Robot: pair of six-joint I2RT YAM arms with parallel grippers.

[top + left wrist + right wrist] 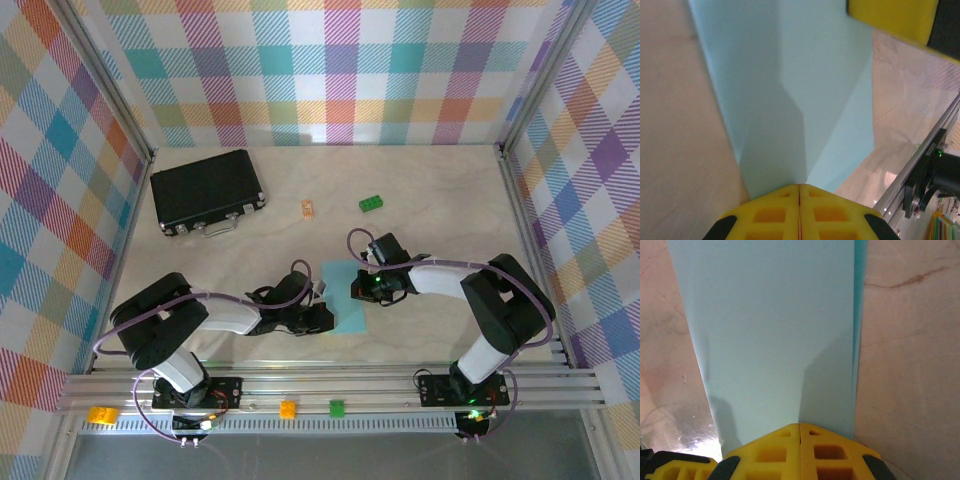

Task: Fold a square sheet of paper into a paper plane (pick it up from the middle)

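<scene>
At the far left of the desk [430, 190] lies a black case [207, 190]. It is closed, with its handle and latches on the near side, so what is inside cannot be seen. On the near rail sit an orange brick [101, 414], a second orange brick [288, 408] and a green rail brick [337, 407].

The left arm [200, 318] reaches to the right, low over the desk. The left jaws are closed: in the left wrist view their yellow pads [770, 215] meet without a gap, just at the near edge of the sheet of paper [345, 305]. I cannot tell if paper is pinched between them.

The sheet is light blue and lies in the middle of the desk, between both jaws. It is folded to a narrow strip, and its long axis runs from far to near. A darker layer shows along one long edge [858, 315].

Farther back are a small tan piece [308, 208] and a green brick [371, 203].

The right arm [500, 300] comes from the right, and its head covers the far right corner of the sheet. The right jaws are closed too, with their pads [830, 452] together on the paper.
</scene>
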